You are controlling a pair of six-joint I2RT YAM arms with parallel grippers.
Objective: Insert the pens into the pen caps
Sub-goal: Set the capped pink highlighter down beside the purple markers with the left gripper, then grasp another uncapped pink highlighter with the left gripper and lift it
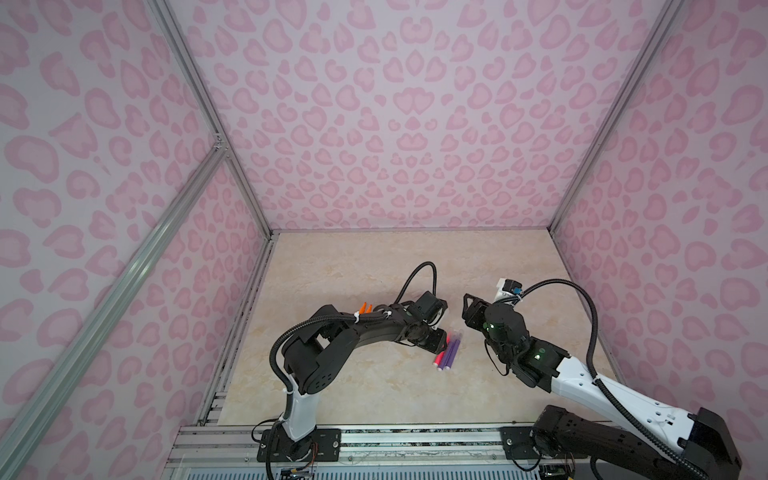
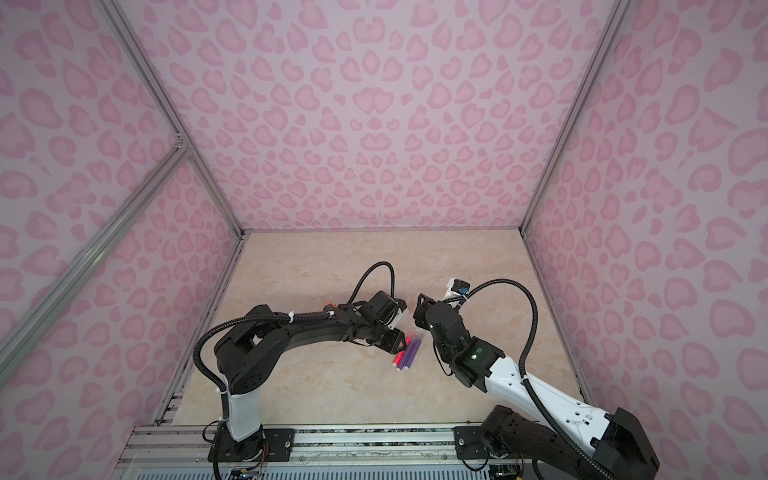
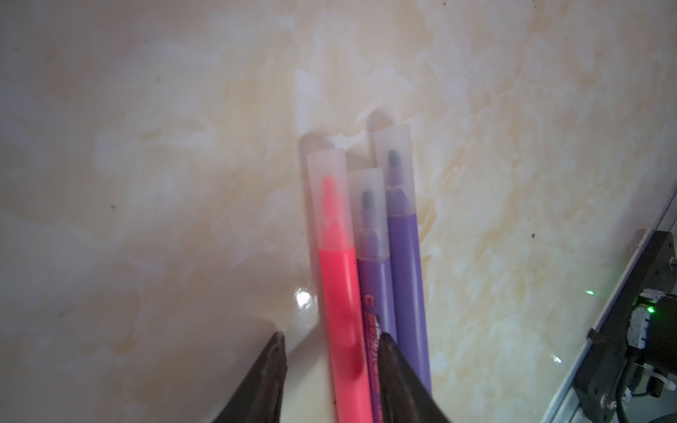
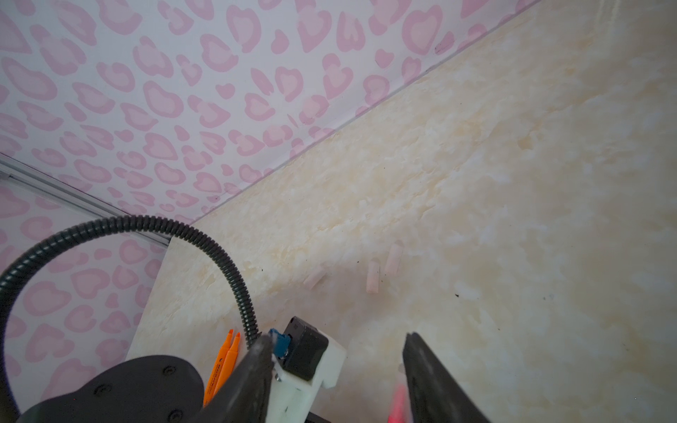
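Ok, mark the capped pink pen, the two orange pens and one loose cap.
capped pink pen (image 3: 339,293), left wrist view, middle of its barrel.
orange pens (image 4: 219,370), right wrist view, barrel of one.
loose cap (image 4: 373,277), right wrist view, centre of the middle one of three.

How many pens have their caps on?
3, lying side by side: the pink-red pen, the middle purple pen, the outer purple pen. Others may be hidden.

Capped pens (image 3: 377,285) side by side on table (image 1: 374,266), uncapped pens (image 1: 365,308) behind left arm (image 1: 374,332), loose caps (image 4: 373,276) lying apart
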